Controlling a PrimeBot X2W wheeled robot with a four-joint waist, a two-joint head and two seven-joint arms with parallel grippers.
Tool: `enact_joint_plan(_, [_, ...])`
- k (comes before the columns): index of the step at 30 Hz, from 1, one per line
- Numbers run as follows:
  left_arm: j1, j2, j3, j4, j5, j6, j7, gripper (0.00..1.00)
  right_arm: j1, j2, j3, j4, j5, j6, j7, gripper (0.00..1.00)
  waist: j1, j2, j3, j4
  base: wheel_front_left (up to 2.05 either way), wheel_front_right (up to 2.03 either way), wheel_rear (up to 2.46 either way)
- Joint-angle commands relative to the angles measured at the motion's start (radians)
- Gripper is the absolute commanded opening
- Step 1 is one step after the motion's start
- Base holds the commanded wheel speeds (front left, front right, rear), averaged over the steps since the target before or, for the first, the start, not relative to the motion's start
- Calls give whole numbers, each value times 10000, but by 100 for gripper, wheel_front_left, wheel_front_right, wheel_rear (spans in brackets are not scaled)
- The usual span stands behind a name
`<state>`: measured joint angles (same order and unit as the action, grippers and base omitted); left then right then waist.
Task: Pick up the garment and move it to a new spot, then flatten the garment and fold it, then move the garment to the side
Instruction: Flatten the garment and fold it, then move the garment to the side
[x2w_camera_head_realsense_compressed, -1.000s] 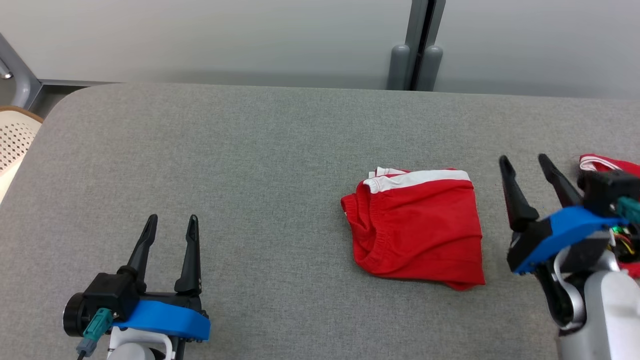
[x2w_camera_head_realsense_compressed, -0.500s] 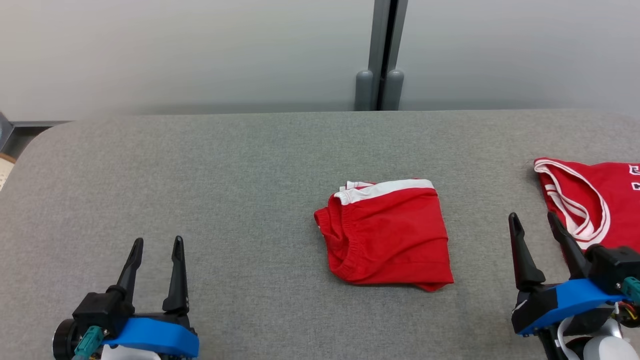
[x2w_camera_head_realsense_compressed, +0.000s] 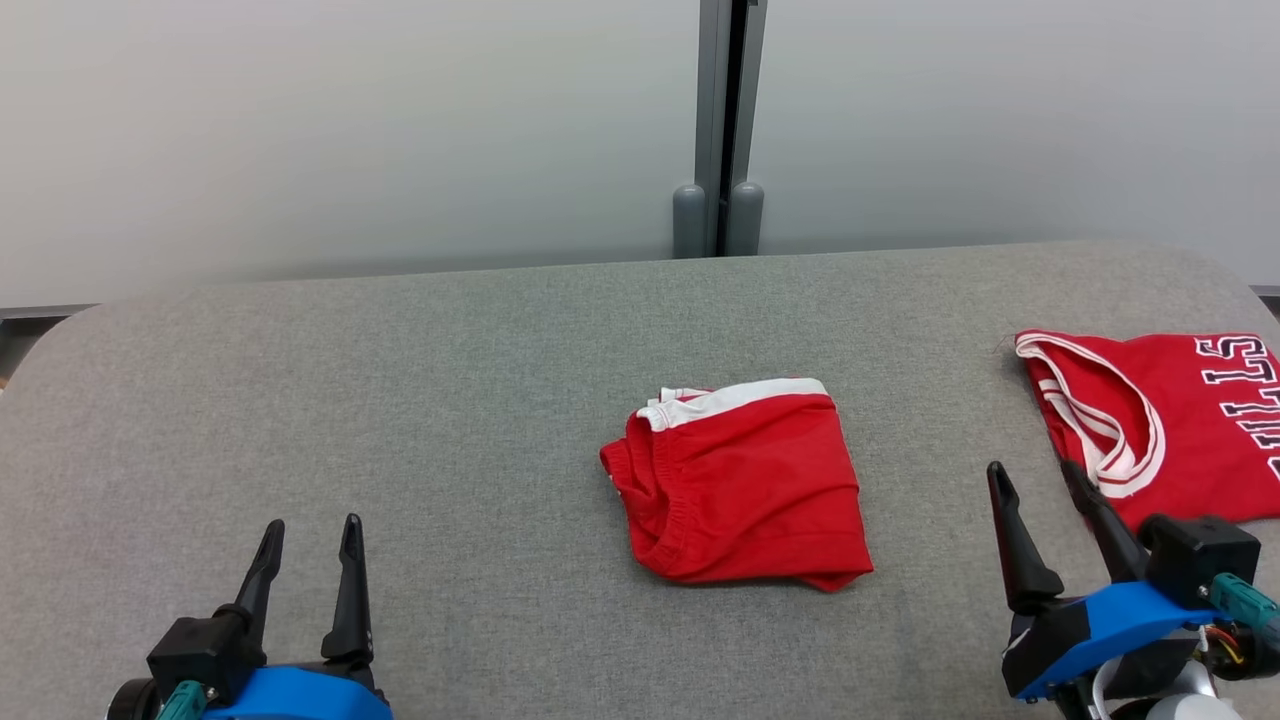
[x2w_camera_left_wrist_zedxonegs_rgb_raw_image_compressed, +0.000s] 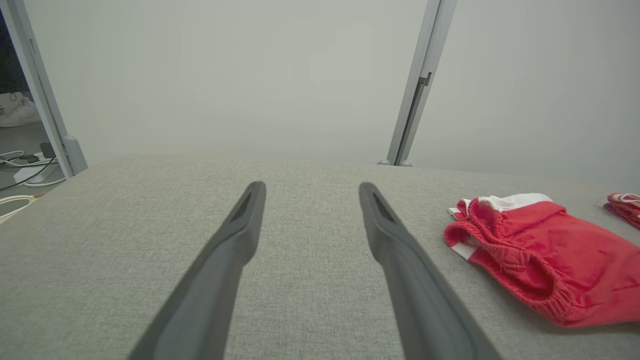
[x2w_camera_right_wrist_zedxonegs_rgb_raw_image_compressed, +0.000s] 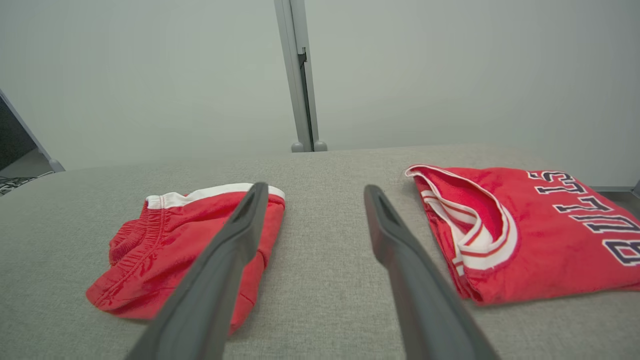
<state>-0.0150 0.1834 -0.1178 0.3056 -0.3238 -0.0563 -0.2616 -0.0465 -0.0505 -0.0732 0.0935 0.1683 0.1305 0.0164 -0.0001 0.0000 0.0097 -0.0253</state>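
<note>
The garment (x2w_camera_head_realsense_compressed: 740, 485), red shorts with a white band and an elastic waist, lies folded on the grey table (x2w_camera_head_realsense_compressed: 450, 400) near its middle; it also shows in the left wrist view (x2w_camera_left_wrist_zedxonegs_rgb_raw_image_compressed: 545, 255) and the right wrist view (x2w_camera_right_wrist_zedxonegs_rgb_raw_image_compressed: 165, 240). My left gripper (x2w_camera_head_realsense_compressed: 312, 523) is open at the near left, far from the shorts, with bare table between its fingers (x2w_camera_left_wrist_zedxonegs_rgb_raw_image_compressed: 235, 240). Open as well, my right gripper (x2w_camera_head_realsense_compressed: 1032, 468) hovers to the right of the shorts, over the gap between them and a jersey, and holds nothing (x2w_camera_right_wrist_zedxonegs_rgb_raw_image_compressed: 315, 186).
A folded red jersey (x2w_camera_head_realsense_compressed: 1170, 420) with white trim and dark letters lies at the table's right end, close to my right gripper (x2w_camera_right_wrist_zedxonegs_rgb_raw_image_compressed: 540, 235). A pale wall with a grey post (x2w_camera_head_realsense_compressed: 717, 120) runs behind the table. Cables lie on the floor (x2w_camera_left_wrist_zedxonegs_rgb_raw_image_compressed: 20, 165) off the left edge.
The head camera has swung right and up, bringing more of the jersey into view. My right gripper has drawn back toward the near edge, away from the shorts. Both grippers stay open.
</note>
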Motion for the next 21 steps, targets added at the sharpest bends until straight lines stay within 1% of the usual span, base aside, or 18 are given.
enact_joint_plan(1, [58,71,-4,-4,-8,38,-14,100,162,0,-8,25,-20,6,42,100,1,0,15,-9,0,0,0])
enact_joint_plan(10, [100,158,-21,-108,-112,99,21,100,176,0,-19,61,220,6,-66,100,1,0,97,25,0,0,0])
enact_joint_plan(17, [-25,199,-73,-179,-173,115,36,100,-101,-1,49,156,189,6,-102,100,1,0,220,206,0,0,0])
enact_joint_plan(21, [-169,171,-113,-283,-121,174,28,100,-675,-1,252,169,-12,6,363,100,1,0,380,351,0,0,0])
